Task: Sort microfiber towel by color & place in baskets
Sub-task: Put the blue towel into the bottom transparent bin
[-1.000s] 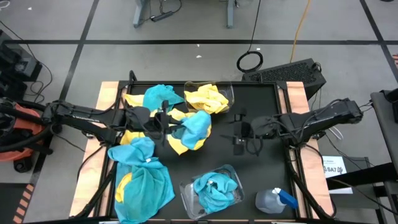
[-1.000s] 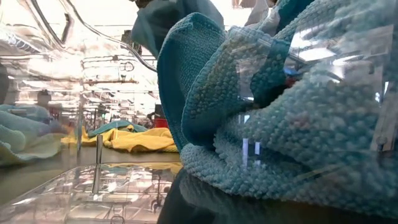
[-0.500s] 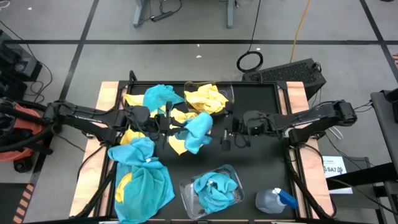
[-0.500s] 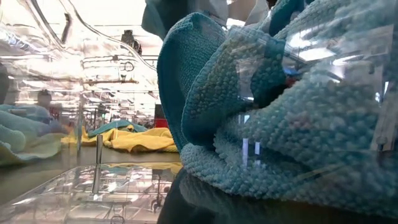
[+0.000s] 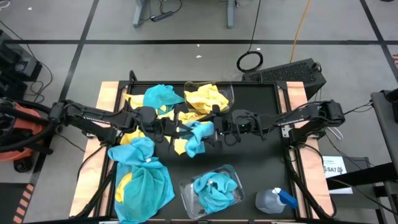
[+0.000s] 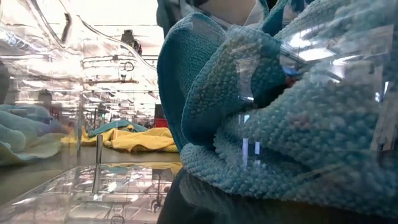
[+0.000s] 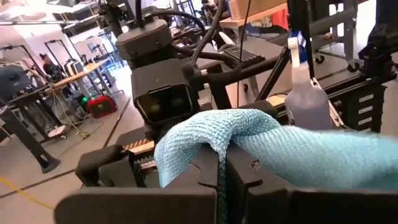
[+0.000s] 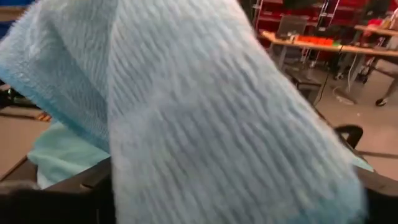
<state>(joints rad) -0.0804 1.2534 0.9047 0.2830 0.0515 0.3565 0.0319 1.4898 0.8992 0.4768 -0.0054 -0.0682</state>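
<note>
Left gripper: middle of the high frame, clamped tight on a blue towel; fold of that cloth pinched between the dark fingers in the left wrist view.
Right gripper: just right of frame centre, jaws spread wide, right at the far edge of the same blue towel; right wrist view filled by blue cloth.
Held towel: draped between the two grippers, hanging toward the lower middle of the frame, a yellow cloth showing beneath it.
Upper basket: upper middle of the high frame, holding yellow towels.
Lower basket: lower middle of the frame, holding a crumpled blue towel; same cloth pressed against the clear wall in the low view.
Loose pile: blue and yellow cloths at upper left of the table and a large blue heap at lower left.
Spray bottle: lower right corner of the table, lying apart from the cloths; also visible behind the other arm in the left wrist view.
</note>
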